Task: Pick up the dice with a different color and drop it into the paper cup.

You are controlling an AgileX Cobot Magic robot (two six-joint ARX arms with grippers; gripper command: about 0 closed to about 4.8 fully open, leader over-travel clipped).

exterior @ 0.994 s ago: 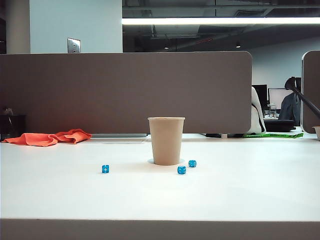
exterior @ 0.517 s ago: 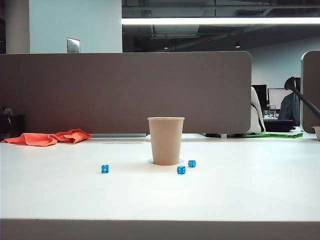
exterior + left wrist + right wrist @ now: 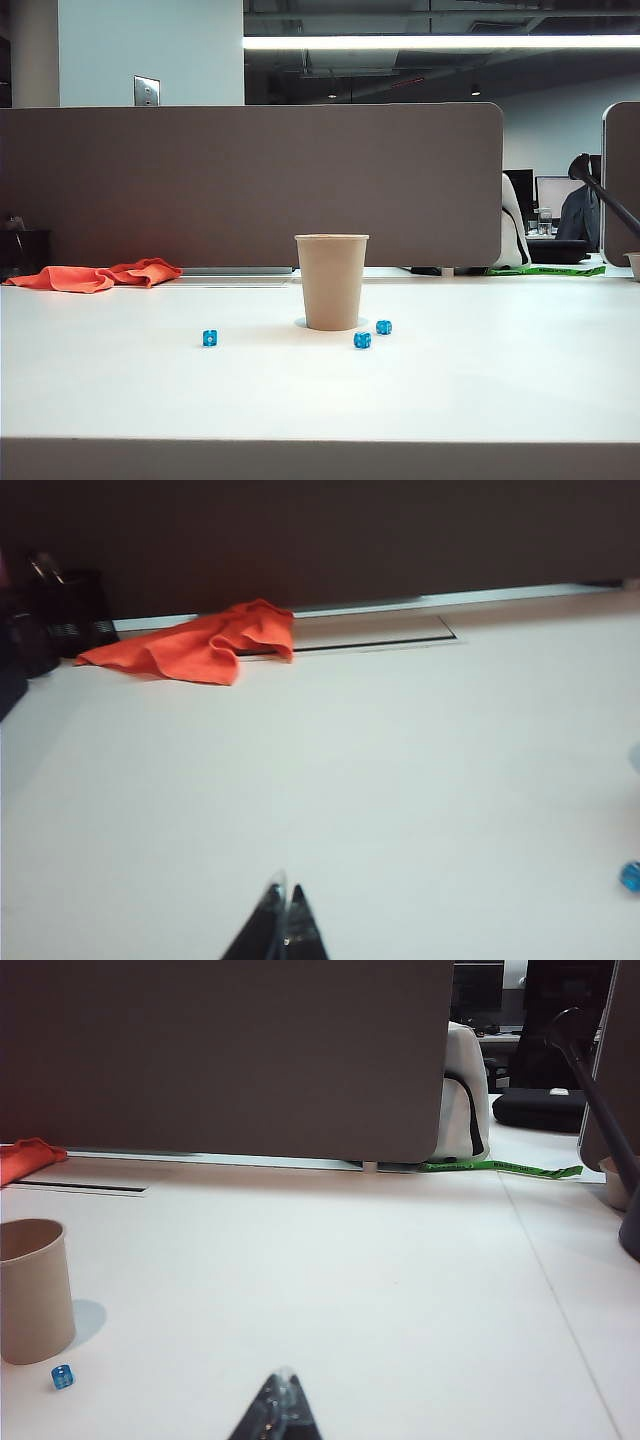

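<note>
The tan paper cup [image 3: 332, 281] stands upright in the middle of the white table [image 3: 480, 380]; the right wrist view also shows the cup [image 3: 33, 1290]. Three blue dice lie round it: one [image 3: 210, 338] to its left and two [image 3: 362, 340] [image 3: 384, 327] at its right foot. The dice with a different color is out of view in every frame. My left gripper [image 3: 285, 890] is shut and empty over bare table, with a blue die [image 3: 631, 876] far off to one side. My right gripper [image 3: 283, 1375] is shut and empty, well apart from the cup and a blue die [image 3: 62, 1376]. Neither gripper appears in the exterior view.
An orange cloth [image 3: 95, 275] lies crumpled at the back left of the table, in front of the grey partition [image 3: 250, 185]. A green strip [image 3: 548, 270] runs along the back right. A dark slanted pole [image 3: 600, 1120] stands at the far right.
</note>
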